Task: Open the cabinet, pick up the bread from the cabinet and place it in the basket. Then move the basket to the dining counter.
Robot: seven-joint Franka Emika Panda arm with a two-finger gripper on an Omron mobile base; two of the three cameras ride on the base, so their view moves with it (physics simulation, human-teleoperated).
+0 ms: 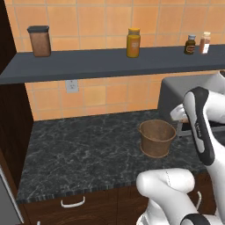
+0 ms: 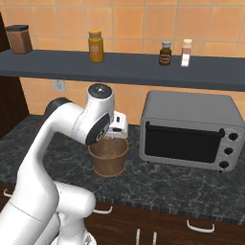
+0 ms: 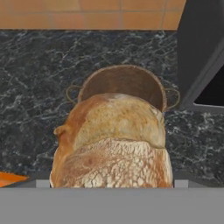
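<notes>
The bread (image 3: 111, 144), a golden-tan crusty bun, sits close in the hand view, held in the air by my gripper (image 2: 114, 136), which is shut on it. Its fingertips are just visible on either side of the bun's base. Directly below it stands the round brown basket (image 3: 124, 81) with nothing in it, upright on the black speckled counter (image 1: 79, 149). In the base views the basket (image 1: 157, 138) (image 2: 109, 159) stands just under my hand, left of the oven. The dining counter is out of view.
A grey toaster oven (image 2: 189, 129) stands right beside the basket. Above, a dark shelf (image 1: 110, 63) carries a brown canister (image 1: 39, 41), a yellow-orange jar (image 1: 133, 42) and two small bottles (image 2: 165, 52). A tall dark cabinet side (image 1: 11, 118) bounds the counter's left end.
</notes>
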